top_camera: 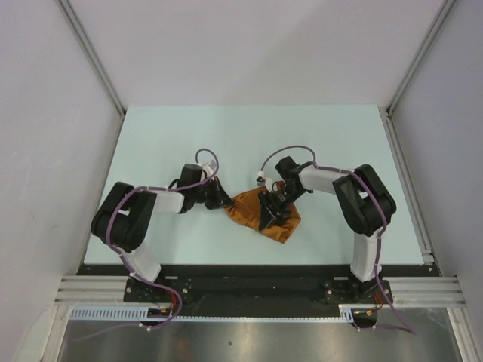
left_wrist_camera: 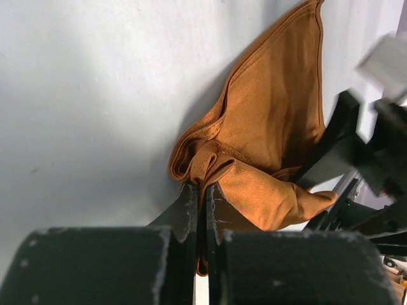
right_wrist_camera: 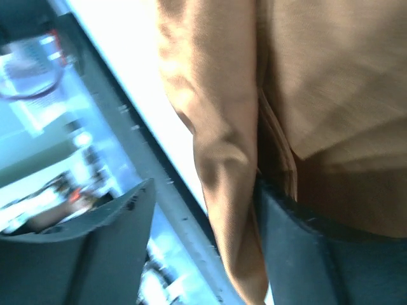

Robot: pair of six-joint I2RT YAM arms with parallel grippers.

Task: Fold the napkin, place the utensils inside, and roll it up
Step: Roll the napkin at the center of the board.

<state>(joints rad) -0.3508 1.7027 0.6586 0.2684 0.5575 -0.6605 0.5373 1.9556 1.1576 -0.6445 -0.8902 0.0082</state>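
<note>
The rust-orange napkin (top_camera: 243, 207) lies bunched and partly lifted at the table's middle, between both grippers. My left gripper (top_camera: 225, 202) is shut on a folded edge of the napkin (left_wrist_camera: 273, 121); in the left wrist view its jaws (left_wrist_camera: 201, 190) pinch the cloth tight. My right gripper (top_camera: 270, 215) is over the napkin's middle. In the right wrist view it (right_wrist_camera: 205, 190) is open, with a hanging fold of napkin (right_wrist_camera: 222, 95) between the jaws, against the right-hand finger (right_wrist_camera: 305, 254). The gold spoon is out of view.
The pale table (top_camera: 189, 136) is enclosed by white walls on both sides and the back. A dark rail (top_camera: 249, 275) runs along the near edge. The right arm's black parts (left_wrist_camera: 356, 152) show close beside the napkin in the left wrist view.
</note>
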